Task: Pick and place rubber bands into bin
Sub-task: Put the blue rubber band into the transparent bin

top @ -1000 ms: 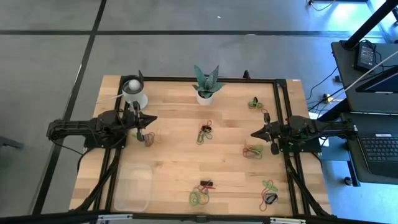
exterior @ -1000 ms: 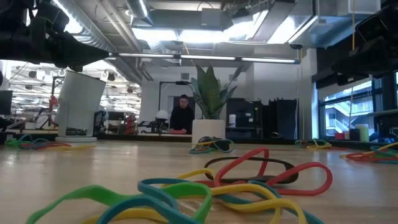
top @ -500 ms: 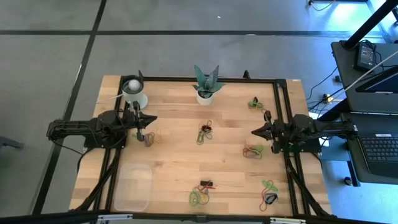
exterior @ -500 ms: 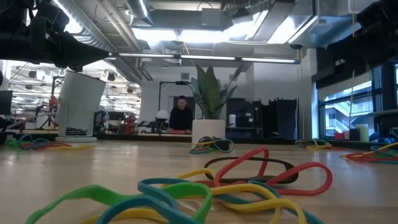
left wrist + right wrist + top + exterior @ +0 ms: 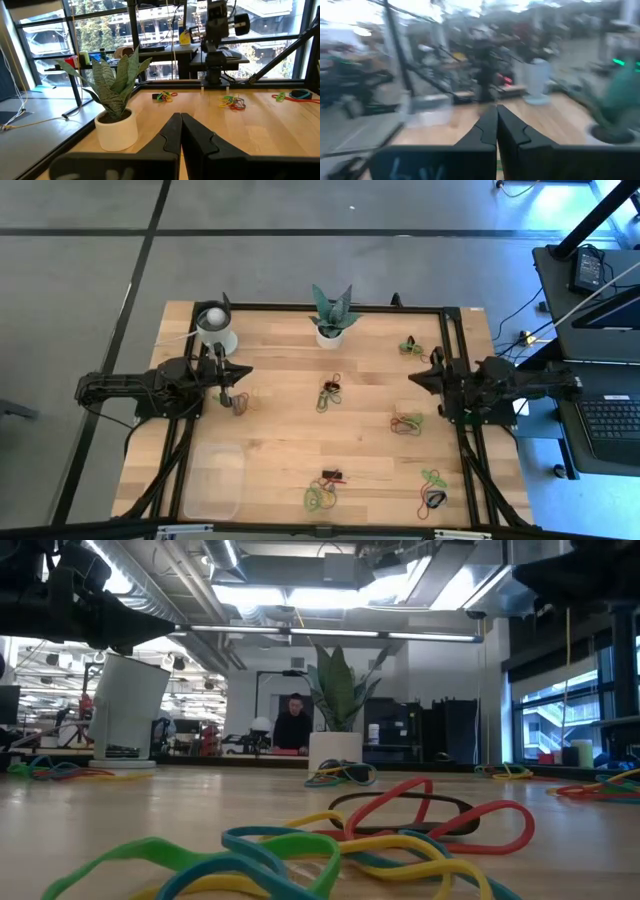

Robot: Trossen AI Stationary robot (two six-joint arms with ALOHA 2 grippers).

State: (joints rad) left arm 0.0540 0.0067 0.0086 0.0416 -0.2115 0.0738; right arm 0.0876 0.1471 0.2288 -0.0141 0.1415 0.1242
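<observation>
Rubber bands lie in small coloured heaps on the wooden table: near my left gripper (image 5: 240,402), at the middle (image 5: 329,393), at the far right (image 5: 408,346), below my right gripper (image 5: 406,422), and along the near edge (image 5: 320,496) (image 5: 433,490). The clear bin (image 5: 213,480) stands at the near left. My left gripper (image 5: 246,370) is at the table's left side, level and shut on nothing (image 5: 180,126). My right gripper (image 5: 412,379) hangs above the right side, also shut and empty (image 5: 496,120).
A white lamp (image 5: 215,328) stands at the far left and a potted plant (image 5: 330,320) at the far middle. A black frame (image 5: 450,370) borders the table. A small black block (image 5: 331,477) lies by the near bands. Bare wood lies between the heaps.
My right gripper has risen from its rest and its tip has swung a little toward the table's far edge, turning as it went; its wrist view is blurred by the motion. It stays shut. The rubber bands and the bin have not moved.
</observation>
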